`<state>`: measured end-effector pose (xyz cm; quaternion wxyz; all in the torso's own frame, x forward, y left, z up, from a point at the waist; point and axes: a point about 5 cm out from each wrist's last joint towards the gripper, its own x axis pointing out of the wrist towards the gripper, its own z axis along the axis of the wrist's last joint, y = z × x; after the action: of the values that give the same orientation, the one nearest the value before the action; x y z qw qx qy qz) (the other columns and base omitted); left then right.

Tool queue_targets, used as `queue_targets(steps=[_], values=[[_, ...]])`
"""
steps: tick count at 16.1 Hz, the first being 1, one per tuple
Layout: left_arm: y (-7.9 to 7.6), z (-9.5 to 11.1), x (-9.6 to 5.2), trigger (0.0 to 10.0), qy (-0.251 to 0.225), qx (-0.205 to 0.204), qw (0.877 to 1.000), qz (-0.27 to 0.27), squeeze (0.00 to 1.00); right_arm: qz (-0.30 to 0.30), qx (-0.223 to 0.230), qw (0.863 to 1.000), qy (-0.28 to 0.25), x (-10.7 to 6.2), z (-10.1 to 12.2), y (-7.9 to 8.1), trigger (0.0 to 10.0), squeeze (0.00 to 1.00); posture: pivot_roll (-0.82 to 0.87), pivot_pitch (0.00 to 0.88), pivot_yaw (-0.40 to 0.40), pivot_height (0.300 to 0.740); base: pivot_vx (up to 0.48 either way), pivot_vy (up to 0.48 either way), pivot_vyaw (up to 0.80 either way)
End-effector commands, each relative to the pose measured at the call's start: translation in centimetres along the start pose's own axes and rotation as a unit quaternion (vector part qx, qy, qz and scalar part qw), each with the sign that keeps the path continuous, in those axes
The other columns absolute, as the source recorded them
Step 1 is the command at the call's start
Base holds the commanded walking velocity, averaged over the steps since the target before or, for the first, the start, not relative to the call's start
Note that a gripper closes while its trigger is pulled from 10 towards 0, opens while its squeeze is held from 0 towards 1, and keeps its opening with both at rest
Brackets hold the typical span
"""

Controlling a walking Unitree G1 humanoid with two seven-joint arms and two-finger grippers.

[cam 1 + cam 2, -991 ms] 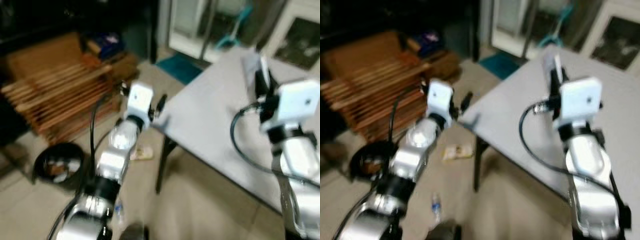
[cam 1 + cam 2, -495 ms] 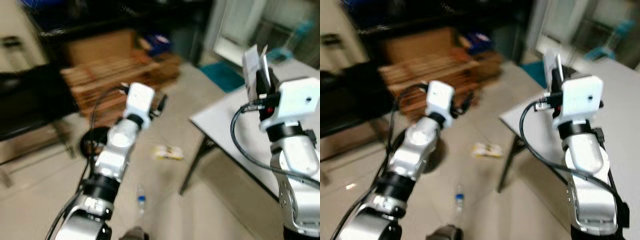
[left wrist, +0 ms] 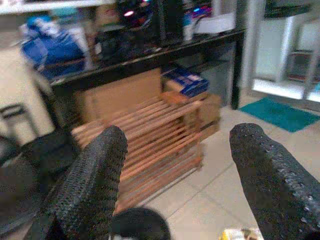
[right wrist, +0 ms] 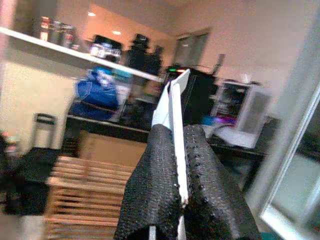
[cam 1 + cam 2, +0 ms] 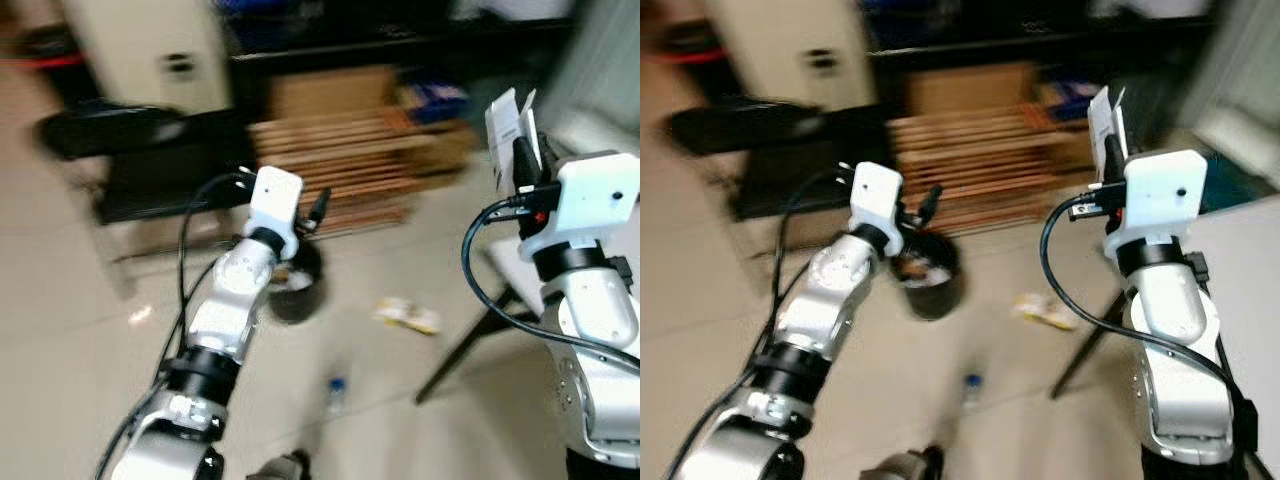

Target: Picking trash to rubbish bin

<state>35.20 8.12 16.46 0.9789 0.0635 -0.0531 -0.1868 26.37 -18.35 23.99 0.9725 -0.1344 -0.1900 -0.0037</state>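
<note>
- While both silver arms reach forward, the right hand [image 5: 520, 165] is raised on the robot's right, its two black fingers [image 4: 200, 175] pinched flat on a thin white piece of paper trash [image 4: 172, 105] that sticks up past the fingertips.
- Nearest on the tiled floor [image 5: 80, 340], between the two arms, lies a small clear bottle [image 5: 336, 394] with a blue cap.
- To the right of it a dark slanted table leg [image 5: 465, 345] stands on the floor, and a pale corner of the table [image 5: 1250, 240] shows behind the right arm.
- A little farther out, a crumpled yellowish wrapper [image 5: 407, 315] lies on the floor, near the table leg and apart from the bottle.
- On the left, the left hand [image 3: 175, 165] is released, its fingers spread wide with nothing between them; it is held high above and short of the rubbish bin [image 5: 932, 282].
- That bin is round and black, stands on the floor and has some pale scraps inside.
- Behind the bin rests a stack of wooden slats [image 5: 335, 165], with a cardboard box [image 3: 125, 95] behind it.
- Farthest off runs a dark shelf [image 3: 150, 55] with blue bags on it; the head views are blurred.
</note>
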Motion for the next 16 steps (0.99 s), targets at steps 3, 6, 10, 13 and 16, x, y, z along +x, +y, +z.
queue_targets(steps=[3,6,10,13,16], values=[[-0.23,0.00,0.01,10.0,0.002,-0.001,1.000,-0.003,0.00,-0.003,0.002,1.000,-0.003,0.22,0.15,-0.09,10.0,0.00,0.18,0.086,-0.032,0.740,0.000,0.000,0.80],[-0.25,-0.06,0.01,10.0,0.003,-0.006,1.000,-0.002,0.00,-0.003,0.004,1.000,-0.001,0.27,0.04,-0.08,10.0,0.00,0.19,0.084,-0.035,0.740,0.000,0.000,0.80],[-0.25,-0.17,-0.04,10.0,0.005,-0.014,1.000,-0.006,0.00,-0.024,0.027,0.999,-0.007,0.54,0.18,-0.56,10.0,0.00,0.19,0.082,-0.037,0.740,0.000,0.000,0.20],[-0.22,-0.14,0.04,10.0,0.007,-0.023,1.000,-0.007,0.00,-0.021,0.031,0.999,-0.012,0.62,0.35,-0.43,10.0,0.00,0.18,0.083,-0.032,0.740,0.000,0.000,0.00],[-0.35,0.05,0.29,10.0,0.010,-0.037,0.999,-0.017,0.00,-0.024,0.036,0.999,-0.019,0.49,0.53,-0.27,10.0,0.00,0.18,0.080,-0.026,0.740,0.000,0.000,0.00]])
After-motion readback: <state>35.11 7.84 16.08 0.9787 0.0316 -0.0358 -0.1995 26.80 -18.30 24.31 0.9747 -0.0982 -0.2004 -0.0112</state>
